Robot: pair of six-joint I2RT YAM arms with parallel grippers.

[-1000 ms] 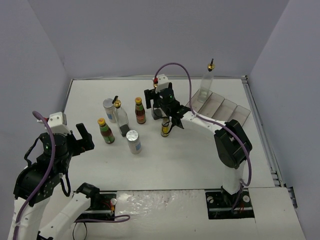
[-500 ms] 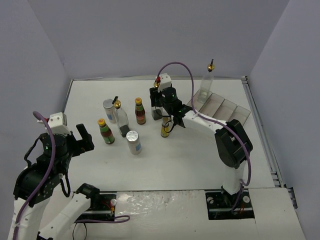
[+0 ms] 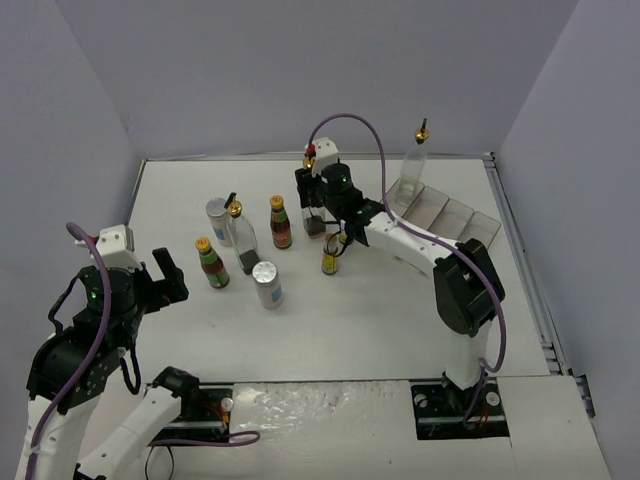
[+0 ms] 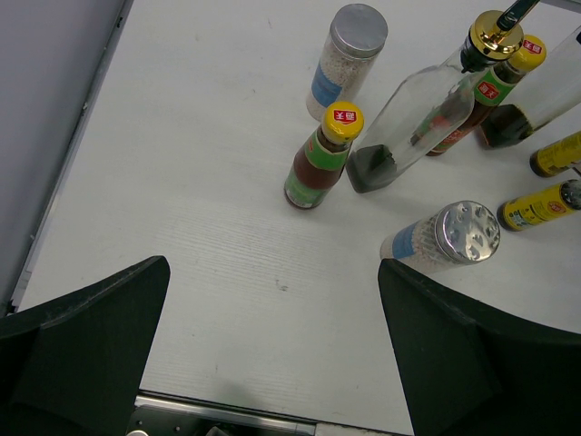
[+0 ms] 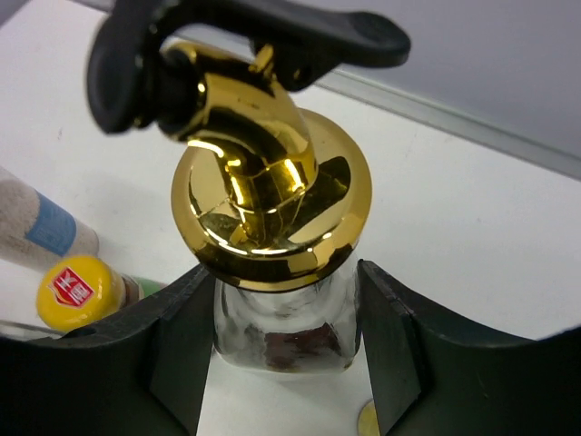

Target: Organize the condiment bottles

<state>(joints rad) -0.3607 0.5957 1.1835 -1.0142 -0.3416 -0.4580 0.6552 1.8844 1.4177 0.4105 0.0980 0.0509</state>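
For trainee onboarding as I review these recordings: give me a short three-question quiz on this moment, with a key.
1. How many bottles stand in the rack?
2. True or false: the left gripper is shut.
3. The right gripper is closed on: A a yellow-capped sauce bottle; B a gold-pourer glass bottle; C a shaker.
Key: 1 one, a tall glass bottle; 2 false; 3 B.
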